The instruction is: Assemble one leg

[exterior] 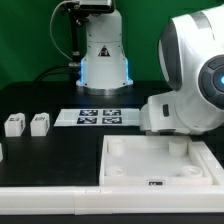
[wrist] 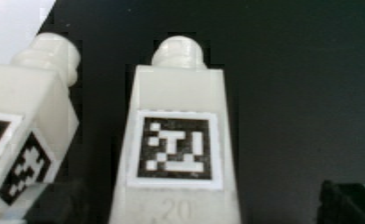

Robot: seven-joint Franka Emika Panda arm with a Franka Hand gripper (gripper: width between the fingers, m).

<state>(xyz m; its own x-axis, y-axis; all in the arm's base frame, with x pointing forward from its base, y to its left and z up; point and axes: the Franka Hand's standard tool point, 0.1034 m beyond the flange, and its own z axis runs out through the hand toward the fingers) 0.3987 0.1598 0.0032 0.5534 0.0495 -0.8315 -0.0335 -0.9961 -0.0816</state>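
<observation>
In the wrist view a white leg [wrist: 175, 130] with a black-and-white tag lies lengthwise right under my gripper [wrist: 182, 214]. A second leg [wrist: 22, 130] lies just beside it. One dark fingertip [wrist: 357, 205] shows well clear of the centre leg, so the jaws stand open and hold nothing. In the exterior view two more legs [exterior: 14, 125] [exterior: 40, 123] lie side by side on the black table at the exterior view's left. There my gripper is hidden behind the arm's white body [exterior: 185, 85].
The large white square tray-like piece [exterior: 150, 160] with corner sockets lies at the front. The marker board [exterior: 98, 117] lies behind it. The robot base [exterior: 103, 55] stands at the back. A small white part [exterior: 2, 152] shows at the left edge.
</observation>
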